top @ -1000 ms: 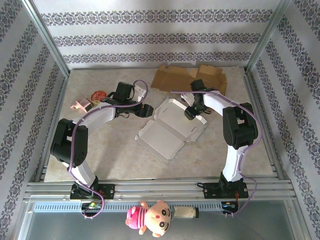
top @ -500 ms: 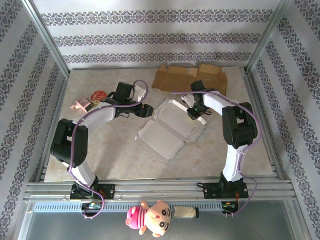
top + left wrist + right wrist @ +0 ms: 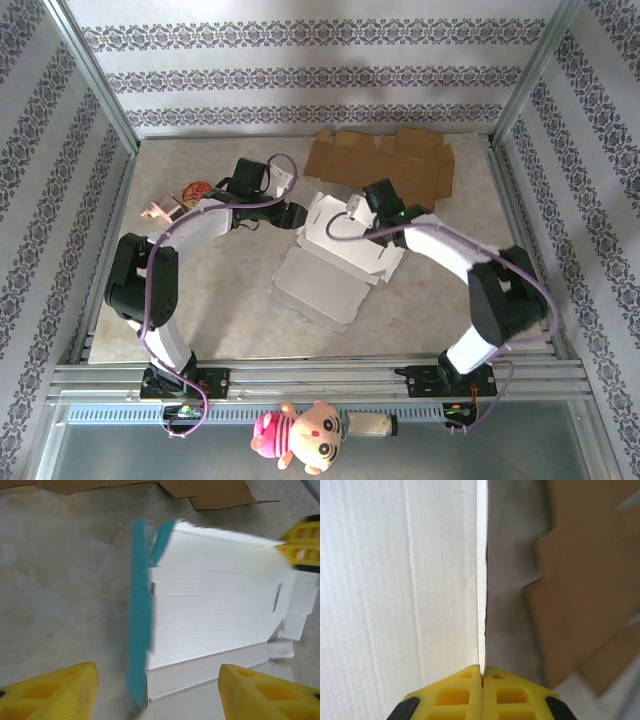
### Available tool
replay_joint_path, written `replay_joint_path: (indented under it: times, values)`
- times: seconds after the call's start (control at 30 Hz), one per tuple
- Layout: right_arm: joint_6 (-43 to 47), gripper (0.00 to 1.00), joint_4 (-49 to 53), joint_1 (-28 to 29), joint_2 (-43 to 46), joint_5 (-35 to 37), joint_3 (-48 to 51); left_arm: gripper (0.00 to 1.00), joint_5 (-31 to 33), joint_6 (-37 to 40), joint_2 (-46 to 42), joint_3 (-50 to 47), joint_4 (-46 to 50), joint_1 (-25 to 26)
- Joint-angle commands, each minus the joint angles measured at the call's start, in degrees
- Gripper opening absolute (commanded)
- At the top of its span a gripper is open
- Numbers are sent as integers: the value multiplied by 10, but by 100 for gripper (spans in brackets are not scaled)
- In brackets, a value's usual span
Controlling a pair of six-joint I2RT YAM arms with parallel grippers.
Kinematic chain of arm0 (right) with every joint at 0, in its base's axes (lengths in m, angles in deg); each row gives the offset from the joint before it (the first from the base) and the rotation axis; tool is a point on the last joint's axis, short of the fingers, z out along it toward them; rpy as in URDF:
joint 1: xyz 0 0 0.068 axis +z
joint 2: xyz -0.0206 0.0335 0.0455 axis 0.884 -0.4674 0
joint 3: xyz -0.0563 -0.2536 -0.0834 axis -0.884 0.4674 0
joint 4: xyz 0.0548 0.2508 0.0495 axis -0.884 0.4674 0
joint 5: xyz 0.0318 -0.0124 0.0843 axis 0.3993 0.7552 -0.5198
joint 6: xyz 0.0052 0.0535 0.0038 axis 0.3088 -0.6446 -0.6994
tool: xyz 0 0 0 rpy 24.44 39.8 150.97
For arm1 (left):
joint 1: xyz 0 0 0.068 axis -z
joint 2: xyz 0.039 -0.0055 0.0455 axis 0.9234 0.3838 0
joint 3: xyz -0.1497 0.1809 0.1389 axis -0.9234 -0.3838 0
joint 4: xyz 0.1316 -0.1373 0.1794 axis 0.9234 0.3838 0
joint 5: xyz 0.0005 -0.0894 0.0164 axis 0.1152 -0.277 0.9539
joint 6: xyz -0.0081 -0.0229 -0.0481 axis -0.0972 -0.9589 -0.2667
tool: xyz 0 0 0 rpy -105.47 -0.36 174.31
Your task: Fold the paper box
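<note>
Patterned wallpaper is closing in a marbled tabletop (image 3: 220, 300), and I am reading it from my left across. Pink trinkets (image 3: 160, 210) are lying well off at the far left (no part of this job).

Next, the left hand (image 3: 291, 213) is hovering just beside the far-left corner of the paper box (image 3: 335, 270) without touching it. Its fingers (image 3: 55, 690) are standing apart with nothing between them. In its wrist view the box is lying straight ahead of that gap, with a strip of teal tape (image 3: 140, 630) running down the nearest edge.

The box is sitting mid-tabletop as a white, half-opened blank, its long axis slanting, as best I can judge, from near-left to far-right. Over its far side the right hand (image 3: 357, 207) is reaching in from the right. Its fingers are pressing fully together on the thin edge of a white panel (image 3: 440, 570), which looks lifted off the rest. Brown cardboard (image 3: 385, 160) is lying flat behind it all.

I am judging that the coming move is hanging on one relation. The right hand is occupied on the box, while the left is free with the taped edge directly in front of it. So the left would be the one going forward to steady or turn that side.
</note>
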Motion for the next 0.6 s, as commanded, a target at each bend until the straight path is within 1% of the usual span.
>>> replay_joint_path:
  times: [0.0,0.13,0.23,0.3,0.43,0.47,0.57]
  values:
    - [142,5,-177,23,42,114,57,65,-3,15,5,15,15,-35]
    - [251,6,-319,52,73,142,127,64,6,21,3,6,-2,-56]
    - [315,5,-421,74,69,167,163,64,-27,51,9,-5,-14,-59]
    - [366,5,-516,90,54,183,187,63,-53,72,11,-18,-26,-59]
    - [443,5,-648,107,16,193,205,60,-102,113,14,-35,-39,-57]
    - [460,5,-677,110,5,194,206,59,-105,130,14,-38,-36,-55]
    - [498,4,-749,115,-26,200,207,58,-84,165,13,-46,-30,-52]
